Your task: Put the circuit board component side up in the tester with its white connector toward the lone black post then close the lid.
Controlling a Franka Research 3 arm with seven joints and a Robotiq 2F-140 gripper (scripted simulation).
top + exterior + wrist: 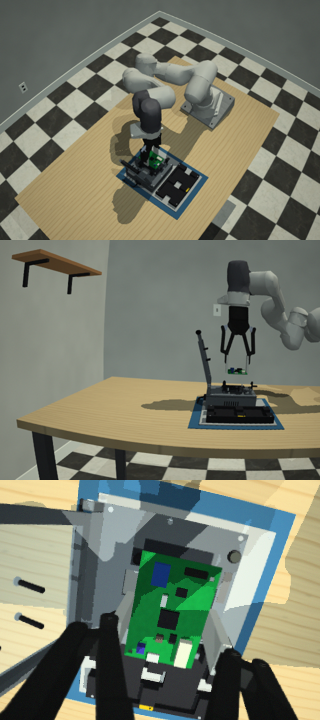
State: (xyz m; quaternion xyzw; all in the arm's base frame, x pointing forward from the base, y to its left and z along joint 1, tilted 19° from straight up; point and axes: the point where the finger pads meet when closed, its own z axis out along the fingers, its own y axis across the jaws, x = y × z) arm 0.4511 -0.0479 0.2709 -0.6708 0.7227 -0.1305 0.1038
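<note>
My gripper (pixel 155 158) (pixel 237 370) (pixel 169 613) is shut on the green circuit board (pixel 152 163) (pixel 237 373) (pixel 145 600), its fingers on two opposite edges. The board is about level, component side up, above the tester (pixel 152 184) (pixel 219 401) (pixel 220 545) with a clear gap below. Its white connector (pixel 183 654) is at the end toward the tray, on the right in the wrist view. The tester's lid (pixel 204 358) stands open, leaning slightly outward. A round dark post (pixel 234 556) shows beyond the board; whether it is the lone post, I cannot tell. The pins cannot be made out.
The black tray (pixel 168 188) (pixel 219 418) (pixel 172 692) lies beside the tester, with no board in it. Both are on a blue-edged mat (pixel 178 214) (pixel 193 424). The raised lid stands close to the gripper's left in the exterior view. A wall shelf (pixel 62 265) is far left.
</note>
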